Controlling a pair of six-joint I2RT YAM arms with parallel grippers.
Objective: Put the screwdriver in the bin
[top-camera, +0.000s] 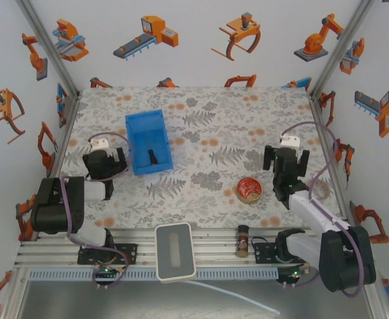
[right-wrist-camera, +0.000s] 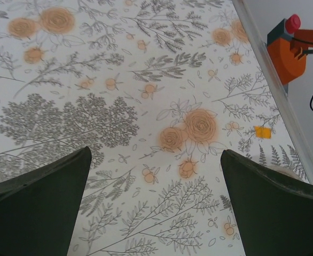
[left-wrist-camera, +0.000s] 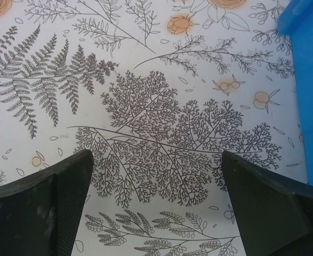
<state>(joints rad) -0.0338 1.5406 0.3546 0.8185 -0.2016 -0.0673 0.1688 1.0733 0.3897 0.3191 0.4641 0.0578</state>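
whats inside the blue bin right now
The screwdriver lies on the floor of the bin. Nothing else shows inside, though the tall walls may hide some floor edges.

Small dark screwdriver (top-camera: 151, 157) is seen lying inside the blue bin (top-camera: 136, 126), far-left on the table.

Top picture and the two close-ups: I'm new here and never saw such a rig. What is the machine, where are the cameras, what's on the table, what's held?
Two robot arms stand at the near edge. The top picture looks down from above; each close-up comes from a wrist camera, showing that arm's fingers. The left hand and right hand are open, empty. On the flowered table: a blue bin with the screwdriver inside and a round tin; a small jar lies on the metal frame.
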